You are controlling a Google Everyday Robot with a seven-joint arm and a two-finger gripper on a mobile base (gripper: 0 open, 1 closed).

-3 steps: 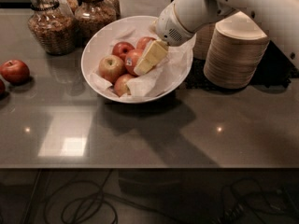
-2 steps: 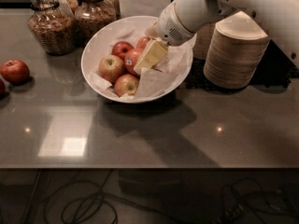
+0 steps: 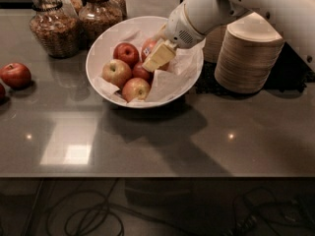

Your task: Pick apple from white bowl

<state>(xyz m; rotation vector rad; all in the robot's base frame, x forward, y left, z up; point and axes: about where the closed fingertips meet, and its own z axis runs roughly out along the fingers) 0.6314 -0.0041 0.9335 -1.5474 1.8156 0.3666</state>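
The gripper has been closing in the last second: it sits at nearly the same place inside the white bowl [image 3: 96, 58], but the fruit has shifted.

A grey, glossy countertop [image 3: 147, 141] carries everything, and it reflects two small lights and a pale square. Below its front edge, dark cables [image 3: 93, 220] loop across a dim floor. At the back left stand two glass jars [image 3: 49, 28] of brownish contents. A stack of beige disposable bowls [image 3: 248, 58] stands to the right, near the white bowl but not touching it. A pair of red apples [image 3: 15, 74] rests on the counter, well apart at the left.

Crumpled white paper [image 3: 170, 80] lines the white bowl. The apple [image 3: 147, 45] lies toward the back of the cluster – red-orange, with a small pale sticker on its face. Its right side is hidden behind the gripper, which is tilted down against it. Whether the gripper grasps the apple or only rests by it – I cannot tell. Beside it sits a dark red apple [image 3: 127, 53], and two yellow-green blushed apples [image 3: 116, 73] lie nearer the front rim.
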